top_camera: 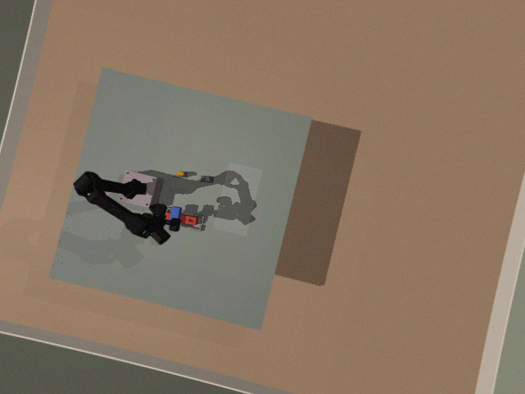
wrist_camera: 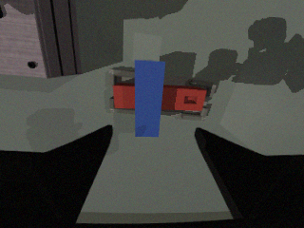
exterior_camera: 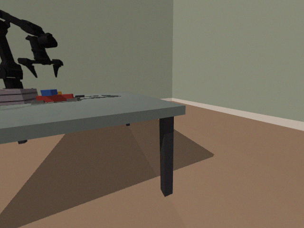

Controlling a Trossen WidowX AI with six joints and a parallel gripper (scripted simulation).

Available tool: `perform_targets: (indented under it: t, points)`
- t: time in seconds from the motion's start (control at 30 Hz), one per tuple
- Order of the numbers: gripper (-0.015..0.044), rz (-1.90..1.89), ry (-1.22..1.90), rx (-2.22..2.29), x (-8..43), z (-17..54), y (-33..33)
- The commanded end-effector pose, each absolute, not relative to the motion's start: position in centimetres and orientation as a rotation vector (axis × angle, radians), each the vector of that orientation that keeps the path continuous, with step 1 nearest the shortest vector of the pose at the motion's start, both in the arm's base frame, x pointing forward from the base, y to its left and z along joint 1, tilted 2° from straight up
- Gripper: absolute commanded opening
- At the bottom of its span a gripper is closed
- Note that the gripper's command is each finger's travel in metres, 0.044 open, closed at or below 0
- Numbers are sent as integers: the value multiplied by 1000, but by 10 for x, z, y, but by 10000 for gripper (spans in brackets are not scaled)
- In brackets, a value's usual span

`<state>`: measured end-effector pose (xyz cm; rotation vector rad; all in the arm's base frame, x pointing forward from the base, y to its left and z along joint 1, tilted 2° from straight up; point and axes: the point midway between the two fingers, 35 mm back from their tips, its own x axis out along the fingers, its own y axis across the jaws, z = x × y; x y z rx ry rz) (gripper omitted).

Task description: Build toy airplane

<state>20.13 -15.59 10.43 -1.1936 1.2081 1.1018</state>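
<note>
The red fuselage (top_camera: 184, 219) (exterior_camera: 57, 98) (wrist_camera: 171, 98) lies lengthwise in the grey cradle (wrist_camera: 192, 115) and looks level. The blue wing (top_camera: 175, 213) (exterior_camera: 49, 92) (wrist_camera: 150, 95) lies crosswise on top of it, with no visible gap beneath; its tab is hidden. The small square socket near the fuselage's far end shows open and empty. The orange tail fin (top_camera: 181, 173) (exterior_camera: 59, 92) lies on the table apart from the cradle. My gripper (top_camera: 166, 217) (exterior_camera: 46, 77) (wrist_camera: 154, 130) is open and empty, above the wing and clear of it.
The pinkish arm base (top_camera: 126, 198) (exterior_camera: 28, 94) (wrist_camera: 21, 47) stands close to the cradle's near end. A small dark grey block (top_camera: 207, 179) (exterior_camera: 80, 96) sits on the table beyond the tail fin, away from the base.
</note>
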Motion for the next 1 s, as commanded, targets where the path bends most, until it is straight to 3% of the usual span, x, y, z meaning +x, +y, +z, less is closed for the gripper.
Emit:
perform_targets:
  t: [0.0, 0.53, 0.97]
  points:
    - [440, 1108, 1213, -1170, 202, 104, -156]
    - [440, -12, 1520, 7, 202, 104, -156]
    - [440, -62, 1519, 59, 202, 104, -156]
